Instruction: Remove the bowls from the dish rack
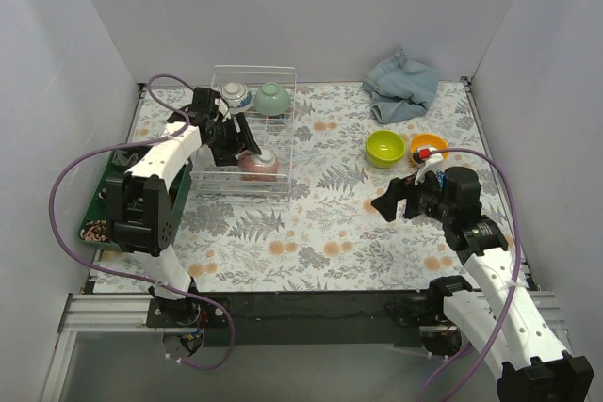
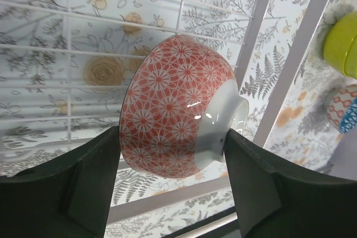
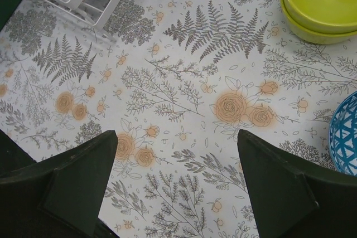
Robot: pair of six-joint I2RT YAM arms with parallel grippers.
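The wire dish rack point(image 1: 283, 77) stands at the back left and holds a whitish patterned bowl point(image 1: 236, 94), a pale green bowl point(image 1: 272, 99) and a pinkish bowl point(image 1: 257, 165). My left gripper point(image 1: 240, 138) reaches into the rack. In the left wrist view its fingers point(image 2: 95, 182) press the rim and foot of the pinkish bowl point(image 2: 173, 110), which lies on its side over the rack wires point(image 2: 251, 43). Two stacked lime green bowls point(image 1: 386, 148) and an orange bowl point(image 1: 429, 147) sit on the table at the right. My right gripper point(image 1: 391, 202) hangs open and empty over the tablecloth point(image 3: 177, 137).
A blue-and-white bowl point(image 3: 345, 135) sits by the lime bowls point(image 3: 321, 4), right of my right gripper. A denim cloth point(image 1: 402, 85) lies at the back right. A dark green tray point(image 1: 99, 200) sits at the left edge. White walls surround the table.
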